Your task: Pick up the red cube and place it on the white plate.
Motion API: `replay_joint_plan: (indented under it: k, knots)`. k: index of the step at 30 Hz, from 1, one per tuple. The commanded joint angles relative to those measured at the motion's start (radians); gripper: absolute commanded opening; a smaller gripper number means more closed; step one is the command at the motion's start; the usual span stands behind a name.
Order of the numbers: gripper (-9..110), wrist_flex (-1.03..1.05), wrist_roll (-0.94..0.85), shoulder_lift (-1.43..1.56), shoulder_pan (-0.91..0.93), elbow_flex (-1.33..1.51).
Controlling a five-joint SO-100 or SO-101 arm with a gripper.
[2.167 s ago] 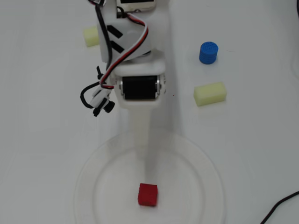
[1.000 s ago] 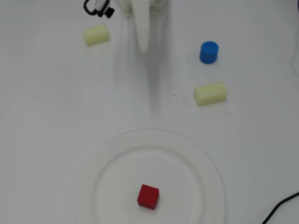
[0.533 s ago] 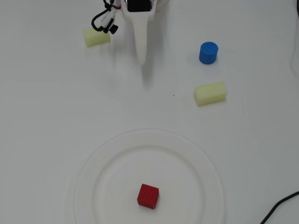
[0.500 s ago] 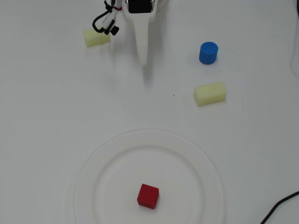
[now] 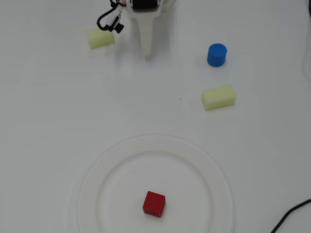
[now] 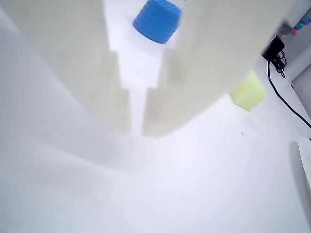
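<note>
Since two seconds ago our arm has pulled back from over the white plate to the far edge.
We judge the task done: the red cube lies free on the plate. Our pincer holds nothing, fingers nearly together. On the surface we count one red cube, one plate, one blue cylinder, two yellow blocks.

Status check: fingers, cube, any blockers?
Gripper empty, fingers near shut, away from plate. Red cube resting on white plate. Nothing in the way.
</note>
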Motion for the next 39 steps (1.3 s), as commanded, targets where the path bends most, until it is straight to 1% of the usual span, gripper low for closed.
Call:
replay_joint_plan:
  k: [1,7,12,24,29,39]
  knots:
    - [0,0.003,-0.008,0.006,-0.002,0.008]
    - [0,0.003,0.008,0.006,0.003,0.008]
    - [0,0.003,0.051,0.005,0.063,0.008]
    - [0,-0.003,0.002,0.005,0.015,0.009]
    - [9,-0.003,0.008,0.005,0.017,0.009]
    - [10,-0.003,0.006,0.005,0.017,0.009]
